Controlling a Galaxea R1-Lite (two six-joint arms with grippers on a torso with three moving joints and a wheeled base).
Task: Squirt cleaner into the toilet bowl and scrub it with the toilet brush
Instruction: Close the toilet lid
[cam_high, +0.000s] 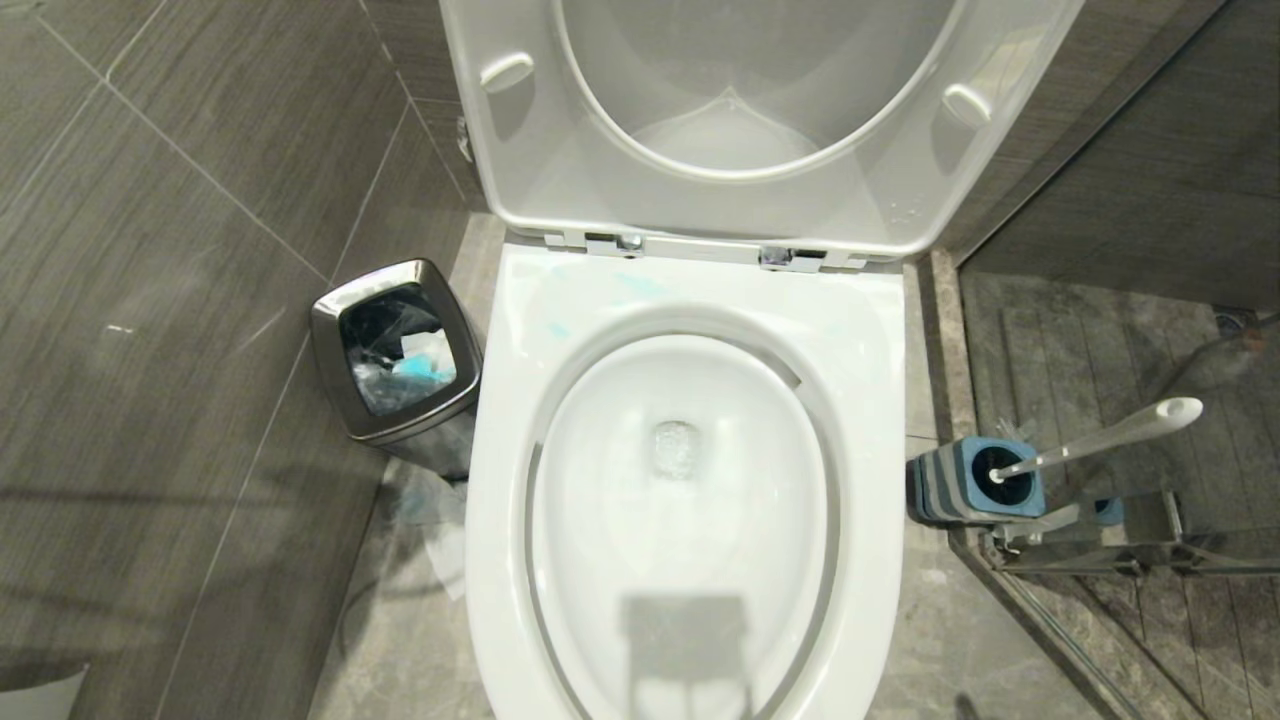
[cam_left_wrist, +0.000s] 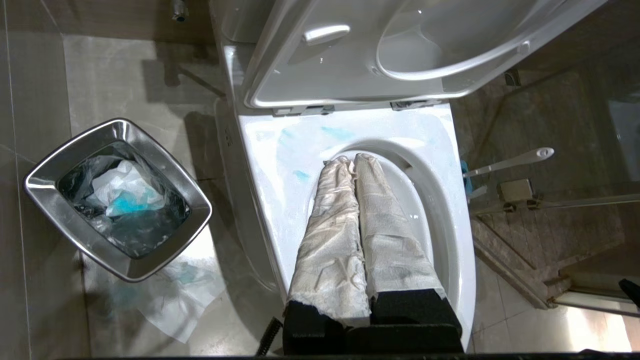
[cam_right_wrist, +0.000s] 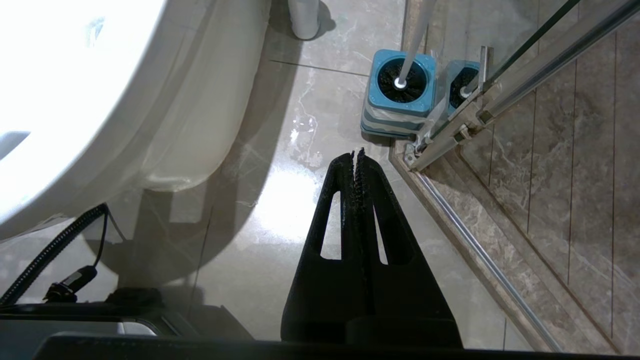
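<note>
Standing open in the centre of the head view: the toilet bowl (cam_high: 690, 520), seat and lid (cam_high: 740, 130) tipped up against the wall at the top of the frame, chrome hinges (cam_high: 700, 250) showing at their base. Showing as pale blue smears of cleaner (cam_left_wrist: 300, 150) on the wide back rim, left of centre in the left wrist view.

Hanging over the bowl, in the lower middle of the left wrist view: the left gripper (cam_left_wrist: 350, 161), both fingers (cam_left_wrist: 330, 235) wrapped in stained white paper and pressed together along their length, nothing between them, tips reaching toward the inner back edge of the basin.

Hovering over floor tiles in the lower centre of the right wrist view: the right gripper (cam_right_wrist: 357, 155), black fingers meeting at the tips, holding nothing.

Sitting at the right middle of the head view: the toilet brush (cam_high: 1100, 435), black head down in the blue-and-grey striped holder (cam_high: 970, 485), white handle leaning right, beside the glass shower door frame (cam_high: 1090, 545).

Standing at the left of the head view, just beside the bowl: a steel waste bin (cam_high: 395, 350) lined with a bag, holding white and blue paper. Lying on the floor below it: a crumpled sheet of paper (cam_left_wrist: 175, 300).
</note>
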